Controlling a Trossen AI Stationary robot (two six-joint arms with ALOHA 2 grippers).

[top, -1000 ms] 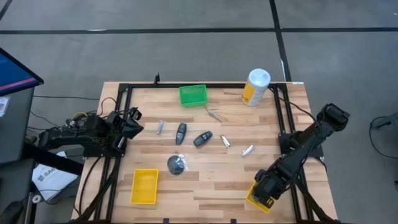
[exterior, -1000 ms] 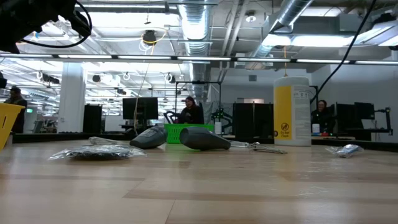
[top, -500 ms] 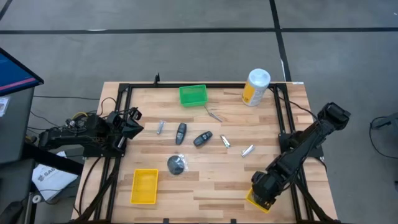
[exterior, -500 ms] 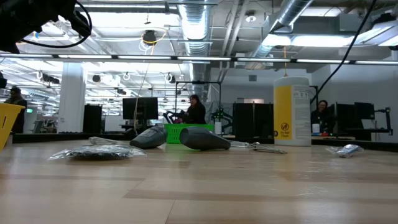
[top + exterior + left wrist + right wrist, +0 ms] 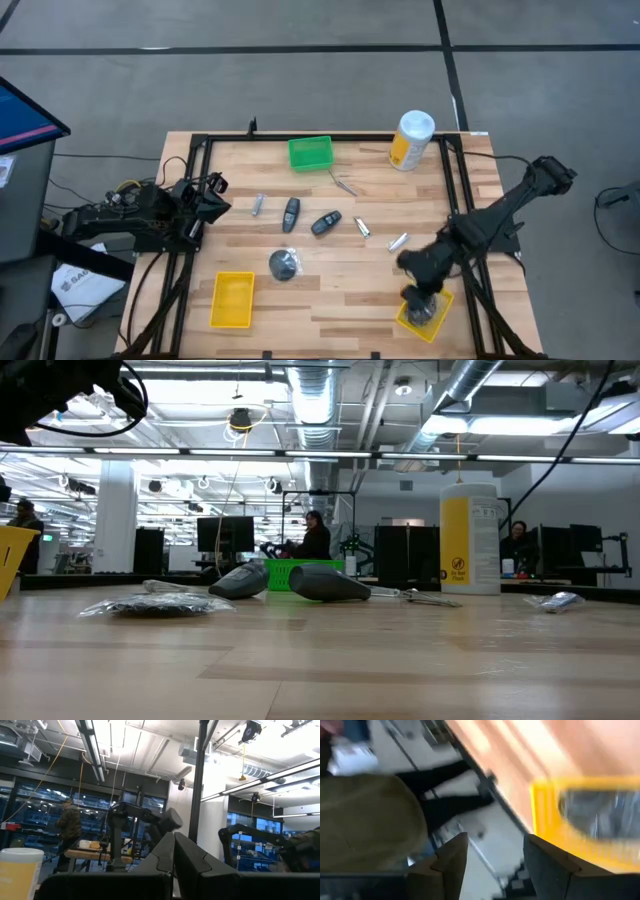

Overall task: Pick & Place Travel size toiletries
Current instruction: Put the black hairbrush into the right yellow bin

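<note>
- Compared with a moment earlier, the right tool [image 5: 418, 297] had lifted away from the yellow tray [image 5: 428, 316] at the near right corner of the tabletop [image 5: 340, 270], and its fingers [image 5: 451, 857] stood apart with nothing between them.
- A black round bundle [image 5: 424, 311] now lay inside that tray, which was hidden under the arm before. I judged that this item had just been delivered and released.
- The left tool [image 5: 214, 197] rested closed at the left edge of the tabletop, unchanged.
- The other toiletries remained in the middle: a second black bundle [image 5: 284, 264], two dark oval pieces [image 5: 291, 213] [image 5: 326, 222], and slim silvery pieces [image 5: 257, 204] [image 5: 363, 227] [image 5: 398, 241] [image 5: 345, 185]. So most of the set still waited for picking.
- The bundles looked soft and crinkly, as if wrapped in clear film; the oval pieces looked smooth and hard; the silvery ones looked thin and shiny, probably slippery to grasp.
- The tabletop was light wooden planks. A green tray [image 5: 310, 152], a second yellow tray [image 5: 232, 299] and a white-and-yellow canister [image 5: 410, 141] stood apart from the items.
</note>
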